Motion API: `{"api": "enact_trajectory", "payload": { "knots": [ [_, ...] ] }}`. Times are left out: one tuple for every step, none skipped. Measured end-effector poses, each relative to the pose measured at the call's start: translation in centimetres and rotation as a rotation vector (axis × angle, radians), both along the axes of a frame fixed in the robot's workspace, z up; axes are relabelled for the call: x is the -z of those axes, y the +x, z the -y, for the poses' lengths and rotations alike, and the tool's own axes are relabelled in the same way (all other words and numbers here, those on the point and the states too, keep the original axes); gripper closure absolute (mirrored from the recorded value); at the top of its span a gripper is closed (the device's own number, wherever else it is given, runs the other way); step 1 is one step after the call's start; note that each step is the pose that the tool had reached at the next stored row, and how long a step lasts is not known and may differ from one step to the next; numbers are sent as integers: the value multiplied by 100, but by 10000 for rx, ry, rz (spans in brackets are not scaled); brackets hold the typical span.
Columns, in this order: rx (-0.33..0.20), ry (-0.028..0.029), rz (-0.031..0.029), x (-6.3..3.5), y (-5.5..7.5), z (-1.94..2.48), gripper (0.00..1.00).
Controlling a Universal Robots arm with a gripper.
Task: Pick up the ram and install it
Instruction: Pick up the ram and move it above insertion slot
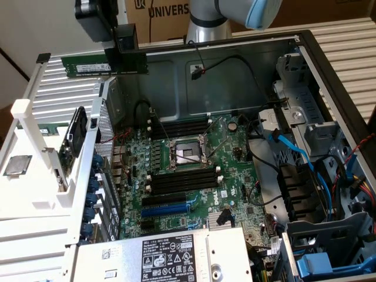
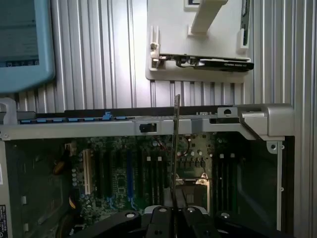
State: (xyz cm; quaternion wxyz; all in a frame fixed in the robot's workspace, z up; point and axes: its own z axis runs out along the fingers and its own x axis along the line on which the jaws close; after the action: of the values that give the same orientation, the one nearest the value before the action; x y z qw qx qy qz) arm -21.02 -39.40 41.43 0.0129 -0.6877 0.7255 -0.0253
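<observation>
The ram (image 1: 88, 66) is a long green stick with a white label. It hangs level in the air above the far left corner of the open computer case (image 1: 305, 64). My gripper (image 1: 126, 54) is shut on it just right of its middle in the exterior view. In the wrist view the ram (image 2: 176, 148) shows edge-on as a thin line running out from between my gripper's (image 2: 174, 212) fingers. Past it lie the case's side rail (image 2: 148, 124) and the motherboard (image 2: 148, 168). The black slots (image 1: 182, 179) flank the processor socket (image 1: 187, 154), well below the stick.
A white holder (image 1: 35, 170) at the exterior view's left carries a dark card (image 1: 73, 141) on edge. A blue slot (image 1: 167, 208) and a power supply (image 1: 170, 258) lie near the front. Cables and drive bays (image 1: 311, 176) crowd the right side. A light blue device (image 2: 25, 44) lies on the ribbed surface.
</observation>
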Motion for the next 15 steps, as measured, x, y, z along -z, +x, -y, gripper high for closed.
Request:
{"api": "enact_trajectory", "payload": {
  "knots": [
    [-2,-1,-2,0,45,0,87],
    [-4,0,-2,0,89,0,87],
    [-8,0,-3,0,137,0,87],
    [-11,0,-3,0,182,0,87],
    [-14,0,-3,0,365,0,87],
    [-14,-1,-4,0,410,0,87],
    [-14,0,-3,2,456,0,87],
    [-14,1,-2,5,502,0,87],
    [-15,0,-3,9,545,0,87],
    [-14,1,-3,15,591,0,87],
    [-14,0,-3,37,682,0,87],
    [-14,0,-3,52,729,0,87],
    [-13,0,-4,70,776,0,87],
    [-14,0,-3,88,821,0,87],
    [-14,0,-3,107,867,0,87]
  ]
}}
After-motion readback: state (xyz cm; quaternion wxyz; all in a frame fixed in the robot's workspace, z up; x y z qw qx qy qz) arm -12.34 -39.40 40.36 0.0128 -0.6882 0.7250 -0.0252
